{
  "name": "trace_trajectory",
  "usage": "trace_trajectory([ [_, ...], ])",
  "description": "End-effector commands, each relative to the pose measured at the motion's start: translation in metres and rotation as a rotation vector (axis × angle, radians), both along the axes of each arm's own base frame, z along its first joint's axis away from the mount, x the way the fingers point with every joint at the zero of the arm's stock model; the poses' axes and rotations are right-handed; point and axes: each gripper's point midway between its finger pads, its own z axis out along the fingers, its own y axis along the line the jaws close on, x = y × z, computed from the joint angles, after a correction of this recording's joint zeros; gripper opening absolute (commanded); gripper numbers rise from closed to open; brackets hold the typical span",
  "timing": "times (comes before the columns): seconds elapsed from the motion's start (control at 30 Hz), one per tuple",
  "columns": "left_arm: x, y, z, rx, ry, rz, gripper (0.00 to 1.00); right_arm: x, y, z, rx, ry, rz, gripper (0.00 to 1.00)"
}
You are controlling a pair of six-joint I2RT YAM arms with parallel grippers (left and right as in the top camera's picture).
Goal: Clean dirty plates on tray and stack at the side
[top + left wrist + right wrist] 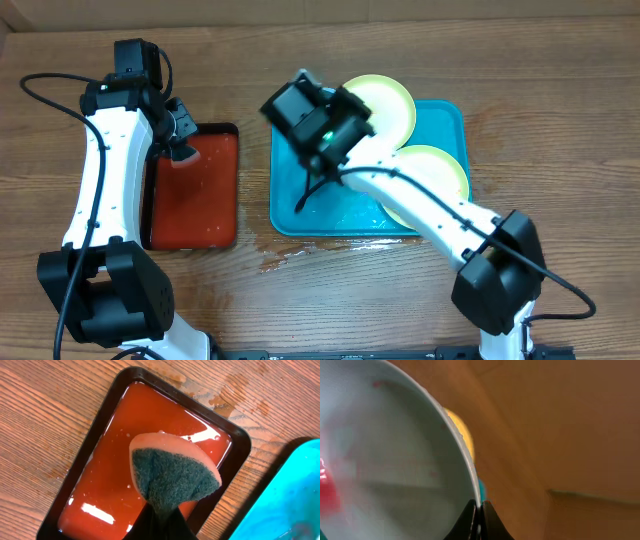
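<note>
While the right gripper [479,516] pinches the pale blue-white plate [395,460] by its rim over the turquoise tray [300,205], the left gripper [161,519], clamped on the sponge [175,477] above the red tray [150,410], likely must cross over next to scrub it.

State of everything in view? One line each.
left gripper: shut on sponge
sponge: held over red tray, green scouring side showing
red tray: wet, glossy
right gripper: shut on pale plate's rim
pale plate: gripped at its edge, red smears on it
yellow-green plates: two, lying in blue tray, partly under arm
blue tray: on table, wet sheen
table: wet patch by blue tray
</note>
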Motion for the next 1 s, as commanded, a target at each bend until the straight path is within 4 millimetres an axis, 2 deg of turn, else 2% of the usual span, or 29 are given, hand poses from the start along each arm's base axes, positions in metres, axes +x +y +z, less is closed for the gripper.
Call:
trace_trajectory([
  [0.0, -0.001, 0.001, 0.005, -0.004, -0.014, 0.009, 0.04, -0.005, -0.002, 0.055, -0.211, -0.136, 0.025, 0.04],
  [0.1, -0.001, 0.001, 0.005, -0.004, -0.013, 0.008, 0.04, -0.009, 0.010, 0.068, -0.290, -0.172, 0.061, 0.04],
  [0.23, -0.002, 0.001, 0.005, -0.005, -0.010, 0.009, 0.04, -0.011, 0.016, 0.079, -0.305, -0.219, 0.056, 0.04],
  [0.6, -0.004, 0.000, 0.004, -0.005, -0.003, 0.009, 0.04, -0.009, 0.023, 0.069, -0.231, -0.194, 0.084, 0.04],
  [0.67, -0.004, 0.000, 0.004, -0.005, -0.003, 0.009, 0.04, -0.009, 0.030, 0.057, -0.150, -0.156, 0.110, 0.04],
  [0.77, -0.004, 0.000, 0.004, -0.005, -0.003, 0.009, 0.04, -0.015, 0.047, 0.012, 0.055, 0.066, 0.223, 0.04],
  [0.83, -0.004, 0.000, 0.004, -0.005, -0.003, 0.008, 0.04, -0.016, 0.054, -0.010, 0.252, 0.207, 0.252, 0.04],
  [0.9, -0.004, 0.000, 0.004, -0.005, -0.002, 0.008, 0.04, -0.009, 0.048, -0.017, 0.467, 0.291, 0.197, 0.04],
  [0.97, -0.004, 0.000, 0.004, -0.005, -0.002, 0.008, 0.04, 0.002, 0.032, -0.015, 0.629, 0.341, 0.129, 0.04],
])
